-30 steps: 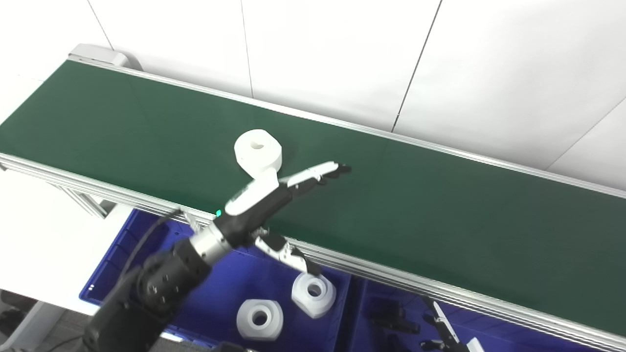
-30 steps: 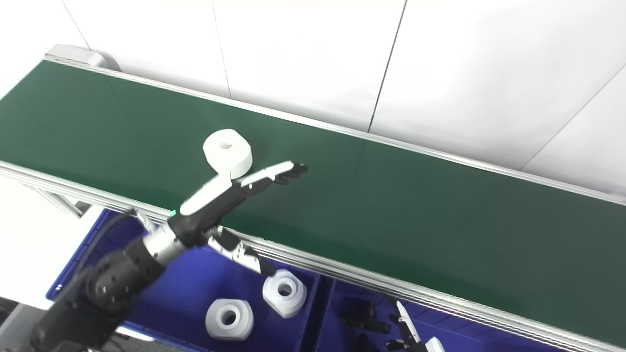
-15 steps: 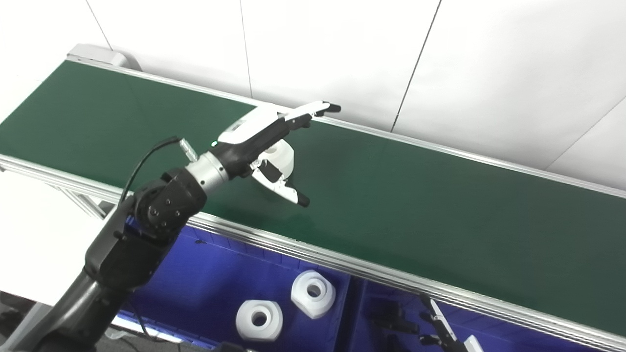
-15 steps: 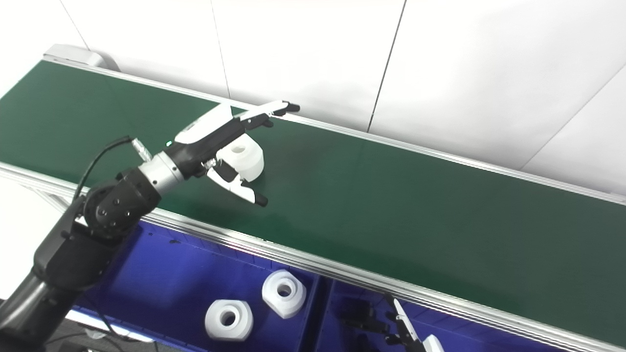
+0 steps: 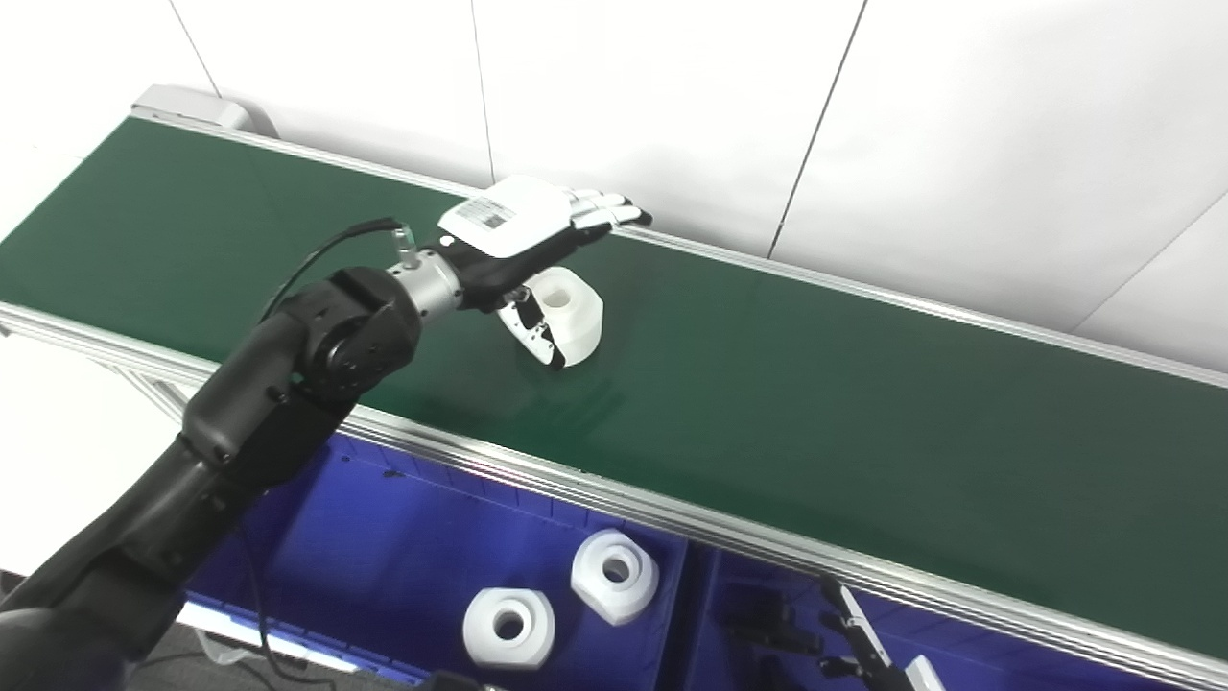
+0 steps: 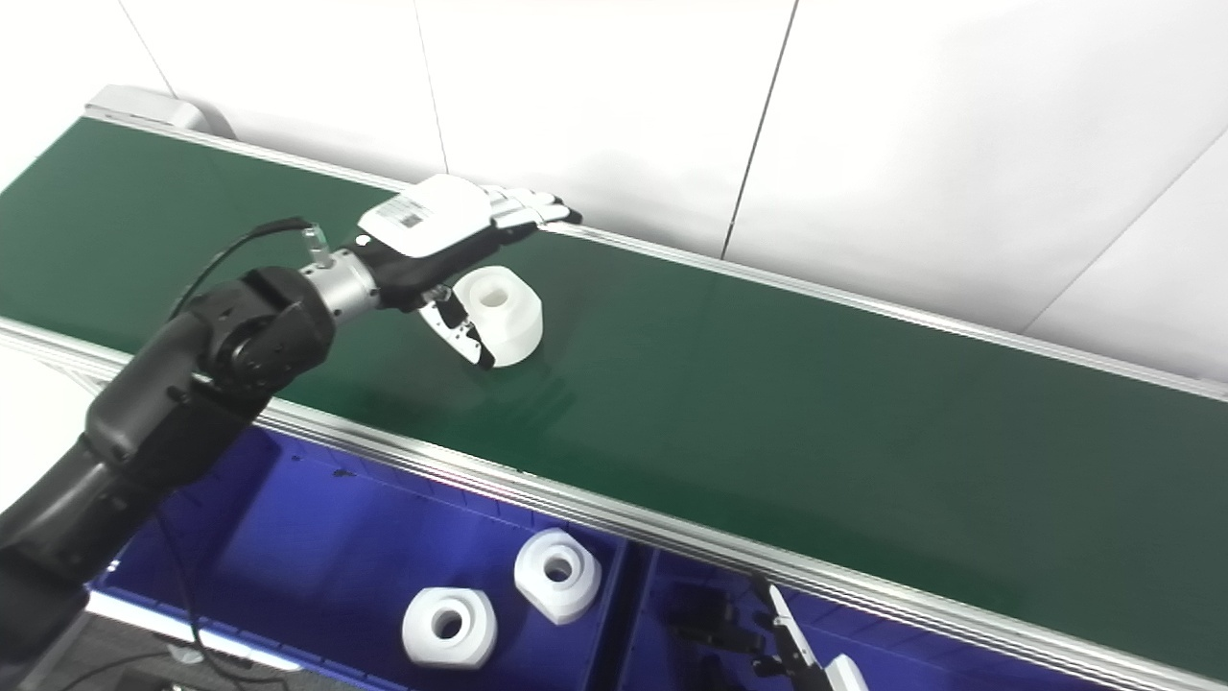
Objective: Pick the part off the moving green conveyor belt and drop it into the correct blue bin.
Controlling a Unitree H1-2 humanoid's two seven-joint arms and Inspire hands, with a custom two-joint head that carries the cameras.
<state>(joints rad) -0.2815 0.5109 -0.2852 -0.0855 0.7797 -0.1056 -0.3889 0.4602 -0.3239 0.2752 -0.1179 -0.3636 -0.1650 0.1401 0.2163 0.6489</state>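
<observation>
A white nut-shaped part (image 5: 572,315) with a centre hole lies on the green conveyor belt (image 5: 815,422). My left hand (image 5: 531,240) hovers over the part, palm down and open. Its fingers reach past the part toward the far rail and its thumb (image 5: 532,334) hangs against the part's near side. The hand does not grip the part. My right hand (image 5: 868,653) shows only partly at the bottom edge, low over the right blue bin (image 5: 767,624); I cannot tell its state.
The left blue bin (image 5: 384,537) below the belt's near rail (image 5: 672,513) holds two white nut-shaped parts (image 5: 508,627) (image 5: 615,576). The right bin holds small dark parts (image 5: 767,633). A white wall runs behind the belt.
My left arm rose from the belt's near edge and swung over the part, turning palm down. The part travelled to the right along the belt.
</observation>
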